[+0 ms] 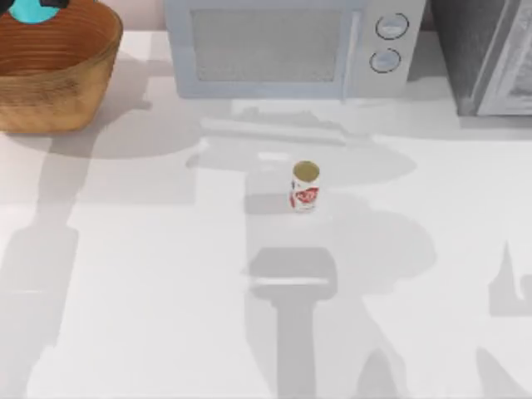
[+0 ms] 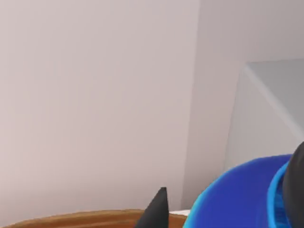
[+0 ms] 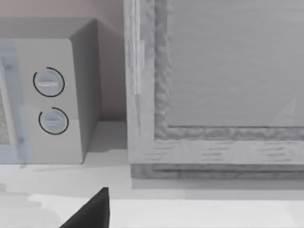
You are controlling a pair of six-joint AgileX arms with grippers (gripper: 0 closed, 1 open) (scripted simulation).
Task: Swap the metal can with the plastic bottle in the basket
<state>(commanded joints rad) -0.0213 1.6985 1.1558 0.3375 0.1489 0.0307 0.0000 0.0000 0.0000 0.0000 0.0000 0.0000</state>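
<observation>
White table, microwave behind

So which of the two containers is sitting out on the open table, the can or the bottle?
The metal can, white with red markings, stands upright alone on the table. The plastic bottle, cyan-blue, is over the basket at the table's back left.

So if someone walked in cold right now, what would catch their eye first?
Probably the metal can, standing upright and alone on the white table in front of the microwave. Next, the basket at the table's far left corner, with the plastic bottle showing bright blue above its rim. In the left wrist view, dark fingers sit close beside that bottle.
</observation>
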